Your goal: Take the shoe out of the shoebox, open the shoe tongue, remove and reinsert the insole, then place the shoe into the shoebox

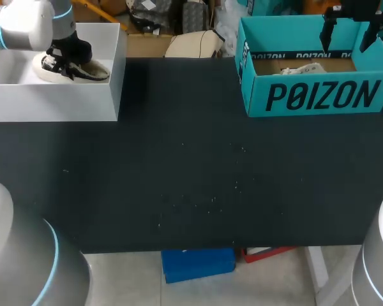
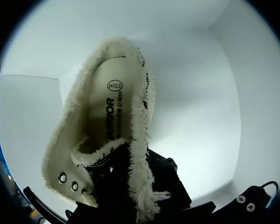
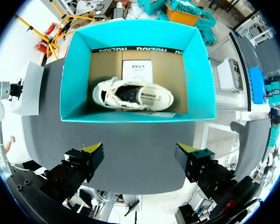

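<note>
The black tabletop (image 1: 191, 191) carries two boxes. An open white cardboard shoebox (image 1: 108, 76) stands at the far left corner. It contains a cream low-top shoe with empty eyelets and a fleece-lined collar (image 1: 89, 71), resting on its sole on the box floor. The left gripper (image 1: 67, 54) is lowered into this box, directly over the shoe at the lace area. In the left wrist view the fleece collar and the printed cream insole (image 2: 109, 112) lie just ahead of the gripper body. The yellow tips are hidden, but the jaws of the left gripper are nearly closed. An open teal cardboard shoebox with black lettering (image 1: 313, 95) stands at the far right corner. A second cream fleece-lined shoe (image 3: 133, 94) lies on its brown floor, with a white printed card (image 3: 136, 70) just beyond it against the far wall. The right gripper (image 3: 141, 149) hangs above the teal shoebox, clear of its walls. Its jaws are spread wide, with nothing between them.
</note>
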You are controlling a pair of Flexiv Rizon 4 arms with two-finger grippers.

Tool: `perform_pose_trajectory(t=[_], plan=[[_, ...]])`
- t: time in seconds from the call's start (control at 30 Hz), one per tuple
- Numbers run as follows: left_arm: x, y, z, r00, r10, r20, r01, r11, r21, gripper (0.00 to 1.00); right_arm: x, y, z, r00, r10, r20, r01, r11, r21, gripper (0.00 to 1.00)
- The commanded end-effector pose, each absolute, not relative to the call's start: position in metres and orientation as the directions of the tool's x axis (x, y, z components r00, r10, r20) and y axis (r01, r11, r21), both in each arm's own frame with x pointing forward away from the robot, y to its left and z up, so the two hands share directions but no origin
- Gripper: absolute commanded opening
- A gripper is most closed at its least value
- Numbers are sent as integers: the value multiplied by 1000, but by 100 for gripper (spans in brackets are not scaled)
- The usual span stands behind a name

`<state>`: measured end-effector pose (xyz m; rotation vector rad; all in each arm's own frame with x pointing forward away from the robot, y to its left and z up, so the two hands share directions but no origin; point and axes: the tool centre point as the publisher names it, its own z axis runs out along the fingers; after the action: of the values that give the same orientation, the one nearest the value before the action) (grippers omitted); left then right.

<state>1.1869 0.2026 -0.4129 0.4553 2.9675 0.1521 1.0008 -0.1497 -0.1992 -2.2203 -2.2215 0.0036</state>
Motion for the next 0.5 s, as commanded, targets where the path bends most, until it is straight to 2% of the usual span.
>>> perform_pose_trajectory(t=[0.03,0.5], plan=[[1180,202,-398,-942,313,-125,299,947,117,0,1001,-150,-200,0,1000,-1,1000,0,-2,100],[1131,188,-306,-944,226,-238,192,969,158,0,1001,-150,-200,0,1000,-1,1000,0,-2,100]])
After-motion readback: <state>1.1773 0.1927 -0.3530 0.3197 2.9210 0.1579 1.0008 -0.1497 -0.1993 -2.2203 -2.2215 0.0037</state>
